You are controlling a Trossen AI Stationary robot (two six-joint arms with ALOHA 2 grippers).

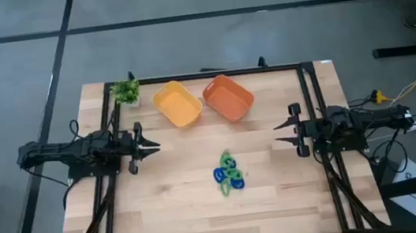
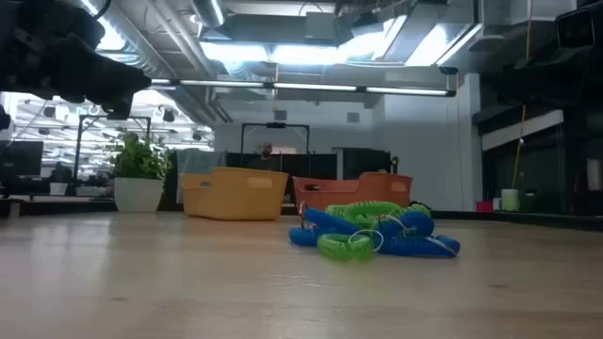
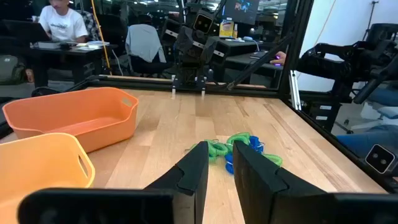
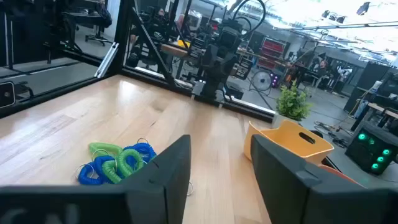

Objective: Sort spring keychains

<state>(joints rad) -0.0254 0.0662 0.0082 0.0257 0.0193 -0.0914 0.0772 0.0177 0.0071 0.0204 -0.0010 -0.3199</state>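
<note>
Keychains (image 1: 228, 173), blue and green coils, lie knotted in one heap mid-surface (image 1: 172, 216), near the yellow tray (image 1: 177, 104) and orange tray (image 1: 228, 96). Left pincer (image 1: 150, 146) and right pincer (image 1: 282, 133) wait at either side, both parted and holding nothing. Grabbing one coil risks dragging a tangled neighbour along, mixing colours in a tray.

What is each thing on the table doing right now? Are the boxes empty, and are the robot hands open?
spring keychains: blue and green, tangled in one pile on the table
yellow tray: empty
orange tray: empty
plant sprig: upright, at the table's far edge
left gripper: open, holding nothing
right gripper: open, holding nothing
</note>
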